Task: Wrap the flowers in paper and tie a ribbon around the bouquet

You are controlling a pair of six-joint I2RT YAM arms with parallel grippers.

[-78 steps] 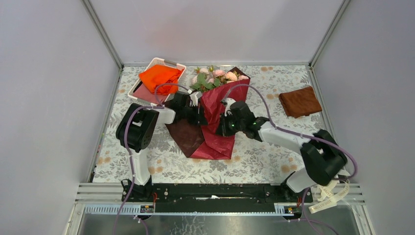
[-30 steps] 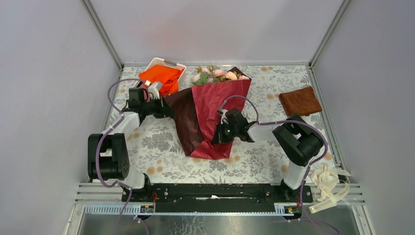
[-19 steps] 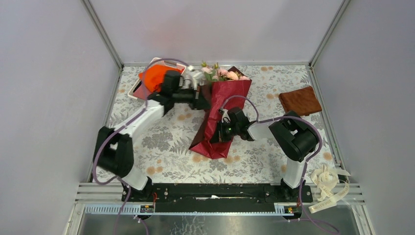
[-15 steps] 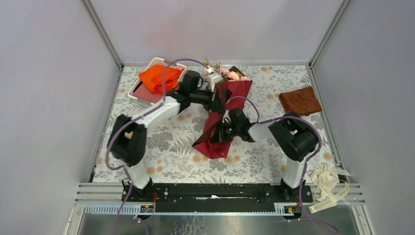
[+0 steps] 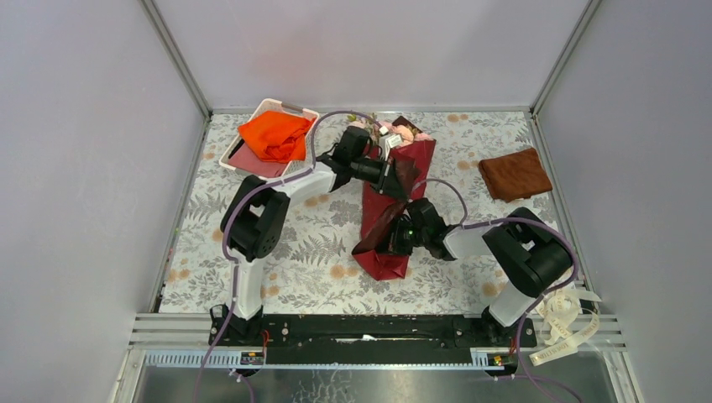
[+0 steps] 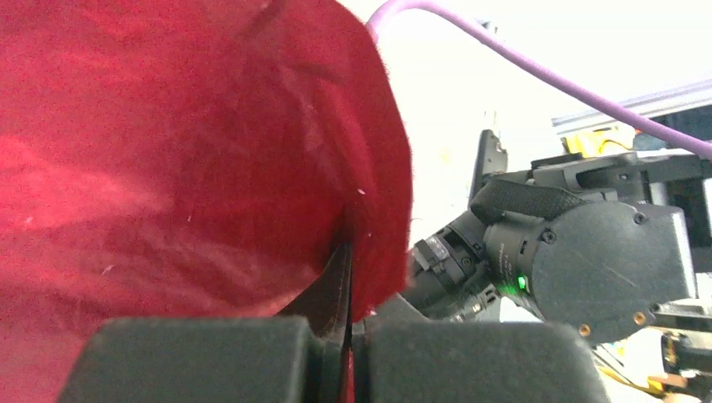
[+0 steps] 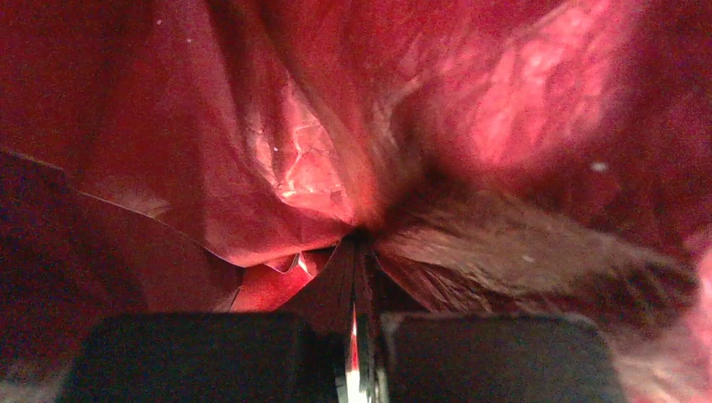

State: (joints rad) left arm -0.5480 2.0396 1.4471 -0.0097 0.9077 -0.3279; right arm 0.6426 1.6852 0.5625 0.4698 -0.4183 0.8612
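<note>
Left gripper (image 5: 396,175) clamped shut on the upper edge of the paper (image 5: 371,201), right gripper (image 5: 392,242) pinching the lower fold from 3 o'clock, with the sheet rolled narrow mid-table and the flowers (image 5: 393,128) protruding at its 12 o'clock end.

Left fingers (image 6: 201,361) and right fingers (image 7: 210,357) both pinched tight.

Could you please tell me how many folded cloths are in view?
2: the orange cloth in the white tray, far left; the brown cloth on the table, far right. The paper may hide more.
</note>
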